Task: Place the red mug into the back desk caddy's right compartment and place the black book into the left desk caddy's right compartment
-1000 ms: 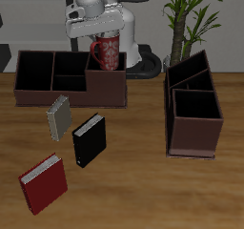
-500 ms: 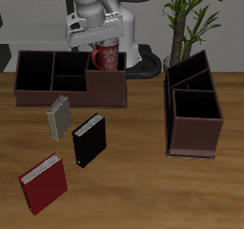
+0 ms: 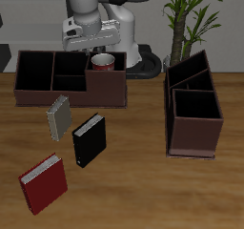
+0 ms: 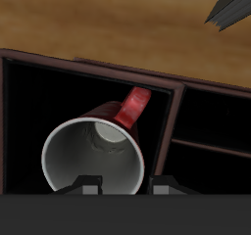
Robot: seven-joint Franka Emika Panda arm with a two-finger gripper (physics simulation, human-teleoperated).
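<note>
The red mug [image 3: 103, 61] stands upright inside an end compartment of the back desk caddy [image 3: 71, 97], the end nearer the plant. My gripper [image 3: 99, 42] hangs just above the mug, open and empty. In the wrist view the mug [image 4: 93, 156] shows its grey inside and red handle within the caddy's dark walls [image 4: 98, 69], and my gripper [image 4: 125, 188] sits over its rim with the jaws apart. The black book [image 3: 89, 140] stands upright on the table nearer the front. The left desk caddy [image 3: 195, 142] stands apart by the plant, its compartments empty.
A grey book [image 3: 59, 116] lies beside the black book, just in front of the back caddy. A red book [image 3: 44, 183] lies near the table's front edge. A potted plant [image 3: 186, 18] stands behind the left desk caddy.
The mug went down into the back caddy's compartment and was let go. My gripper opened and has not risen yet.
</note>
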